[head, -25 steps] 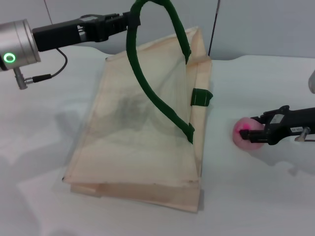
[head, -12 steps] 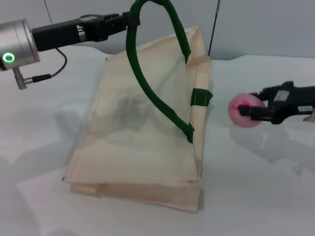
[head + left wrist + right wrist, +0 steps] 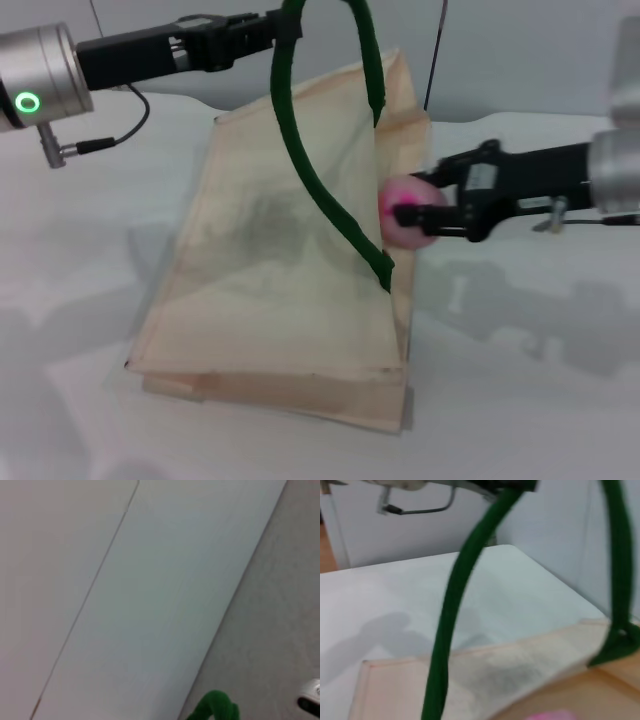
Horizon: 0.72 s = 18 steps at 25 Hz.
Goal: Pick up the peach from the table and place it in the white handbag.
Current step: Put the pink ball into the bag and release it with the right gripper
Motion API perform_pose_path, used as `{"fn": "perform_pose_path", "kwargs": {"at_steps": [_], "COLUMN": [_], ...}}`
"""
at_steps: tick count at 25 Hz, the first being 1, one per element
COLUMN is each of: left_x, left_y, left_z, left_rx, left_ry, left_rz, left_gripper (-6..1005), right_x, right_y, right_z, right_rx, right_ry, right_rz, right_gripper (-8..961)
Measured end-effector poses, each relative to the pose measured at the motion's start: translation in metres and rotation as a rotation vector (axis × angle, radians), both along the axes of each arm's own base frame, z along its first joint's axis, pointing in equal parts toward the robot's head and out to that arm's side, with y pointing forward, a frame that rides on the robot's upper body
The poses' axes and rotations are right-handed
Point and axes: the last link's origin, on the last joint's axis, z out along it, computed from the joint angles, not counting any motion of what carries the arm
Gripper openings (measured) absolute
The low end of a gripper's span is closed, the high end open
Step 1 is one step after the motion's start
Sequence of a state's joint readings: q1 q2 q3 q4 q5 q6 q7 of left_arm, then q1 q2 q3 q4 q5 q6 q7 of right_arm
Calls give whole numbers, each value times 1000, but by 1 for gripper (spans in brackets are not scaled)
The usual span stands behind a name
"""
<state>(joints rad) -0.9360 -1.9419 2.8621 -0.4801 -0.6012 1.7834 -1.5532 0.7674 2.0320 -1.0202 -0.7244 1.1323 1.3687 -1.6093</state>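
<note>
The white handbag (image 3: 280, 260) lies on the table, cream cloth with dark green rope handles (image 3: 320, 190). My left gripper (image 3: 285, 25) is shut on one green handle at the top and holds it up, which lifts the bag's upper side open. My right gripper (image 3: 425, 205) is shut on the peach (image 3: 405, 212), pale pink with a magenta patch, and holds it in the air at the bag's right edge, by its opening. The right wrist view shows the bag (image 3: 485, 680), its handles (image 3: 450, 615) and a sliver of the peach (image 3: 550, 715). The left wrist view shows only a bit of the handle (image 3: 215, 707).
The white table (image 3: 520, 380) stretches around the bag, with bare surface to the right and front. A grey wall (image 3: 520, 50) stands behind. A thin dark seam (image 3: 432, 60) runs down the wall behind the bag.
My right gripper has lifted the peach off the table and carried it left, from right of the bag to its opening edge. My left gripper has raised the handle slightly.
</note>
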Motion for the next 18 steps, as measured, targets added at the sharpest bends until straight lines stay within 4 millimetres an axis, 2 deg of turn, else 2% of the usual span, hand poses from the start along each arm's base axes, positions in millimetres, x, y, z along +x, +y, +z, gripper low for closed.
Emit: {"fn": "perform_pose_path", "kwargs": {"at_steps": [9,14,18], "left_x": [19,20,19], "left_y": [-1,-1,-1], "left_z": [6,8,9], "left_rx": [-6,-1,2], "left_ry": [-60,-67,-66], "left_rz": [-81,-87,-82], "left_gripper": [120,120,120], "right_x": [-29,-43,-48], "right_y": [5,-1,-2], "right_z": [-41,-52,-54], "right_rx": [-51,-90,-102], "right_ry": [-60,-51,-47], "right_rz": [60,106,118], "right_gripper": [417,415,414]}}
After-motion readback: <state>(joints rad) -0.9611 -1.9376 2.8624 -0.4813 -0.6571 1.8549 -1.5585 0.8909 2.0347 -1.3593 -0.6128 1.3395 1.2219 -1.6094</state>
